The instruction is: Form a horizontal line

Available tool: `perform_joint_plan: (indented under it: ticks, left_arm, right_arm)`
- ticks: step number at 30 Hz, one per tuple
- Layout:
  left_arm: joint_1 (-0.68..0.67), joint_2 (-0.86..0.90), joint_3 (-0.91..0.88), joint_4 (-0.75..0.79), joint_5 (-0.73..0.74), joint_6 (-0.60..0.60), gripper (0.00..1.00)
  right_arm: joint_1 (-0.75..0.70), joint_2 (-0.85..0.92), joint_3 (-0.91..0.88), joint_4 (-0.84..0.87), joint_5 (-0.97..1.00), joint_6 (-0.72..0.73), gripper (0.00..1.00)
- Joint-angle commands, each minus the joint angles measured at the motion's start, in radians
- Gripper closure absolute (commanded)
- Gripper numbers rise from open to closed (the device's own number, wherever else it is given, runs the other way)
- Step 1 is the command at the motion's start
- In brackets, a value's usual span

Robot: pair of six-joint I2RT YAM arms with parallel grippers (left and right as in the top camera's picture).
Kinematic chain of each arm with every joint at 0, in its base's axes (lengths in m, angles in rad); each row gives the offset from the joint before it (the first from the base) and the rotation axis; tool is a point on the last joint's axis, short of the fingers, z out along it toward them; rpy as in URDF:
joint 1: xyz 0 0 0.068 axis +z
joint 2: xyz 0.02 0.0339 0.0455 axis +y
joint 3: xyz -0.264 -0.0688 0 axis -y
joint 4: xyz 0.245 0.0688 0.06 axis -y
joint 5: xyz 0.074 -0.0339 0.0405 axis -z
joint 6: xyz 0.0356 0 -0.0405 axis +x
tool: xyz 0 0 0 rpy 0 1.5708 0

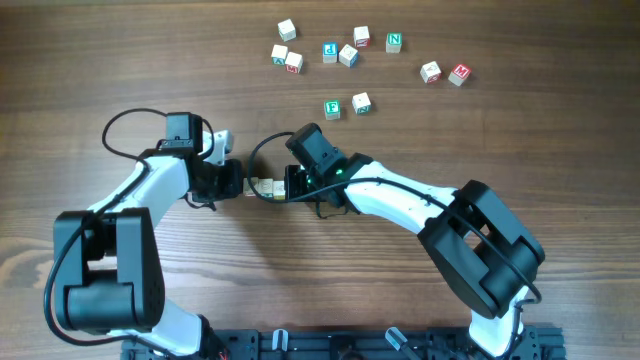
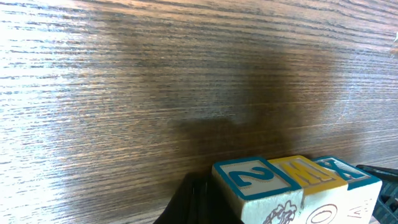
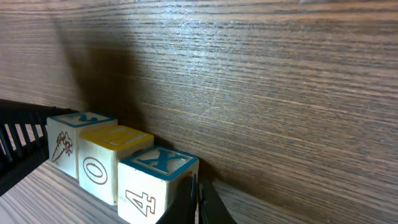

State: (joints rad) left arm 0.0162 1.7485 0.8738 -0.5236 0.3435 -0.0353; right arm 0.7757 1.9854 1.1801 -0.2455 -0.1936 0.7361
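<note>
The horizontal line (image 1: pixel 265 187) is a row of three pale letter cubes touching side to side between my two grippers. In the left wrist view the cube with a blue 2 (image 2: pixel 252 177) is nearest, then a yellow-topped cube (image 2: pixel 311 171), then the blue X cube (image 2: pixel 348 171). My left gripper (image 2: pixel 196 200) is shut, its fingers against the 2 cube's outer side; overhead it sits at the row's left end (image 1: pixel 238 185). My right gripper (image 3: pixel 198 202) is shut beside the X cube (image 3: pixel 158 165); overhead it sits at the row's right end (image 1: pixel 290 185).
Several loose cubes lie at the back of the wooden table: a green F cube (image 1: pixel 332 108), a green N cube (image 1: pixel 394 42), a blue-letter cube (image 1: pixel 330 51), red-faced cubes (image 1: pixel 460 74) and pale ones (image 1: pixel 287 30). Cables loop by both wrists.
</note>
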Motion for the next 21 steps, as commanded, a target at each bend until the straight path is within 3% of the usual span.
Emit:
perform_joint_plan:
  ticks: [1, 6, 15, 21]
  left_arm:
    - [-0.025, 0.084, -0.071, -0.027, -0.137, 0.005, 0.96]
    - [-0.024, 0.084, -0.068, -0.027, -0.182, 0.001, 0.96]
    - [0.025, 0.082, -0.003, -0.069, -0.215, -0.012, 0.96]
    - [0.188, 0.082, 0.015, -0.041, -0.200, -0.161, 0.96]
  right_arm:
    - [-0.026, 0.016, -0.002, -0.002, 0.009, 0.000, 0.95]
    - [-0.044, 0.014, -0.002, -0.005, -0.017, -0.005, 0.95]
    - [-0.081, 0.002, 0.069, -0.010, 0.016, -0.169, 0.95]
    - [-0.085, -0.084, 0.141, -0.208, 0.016, -0.237, 0.95]
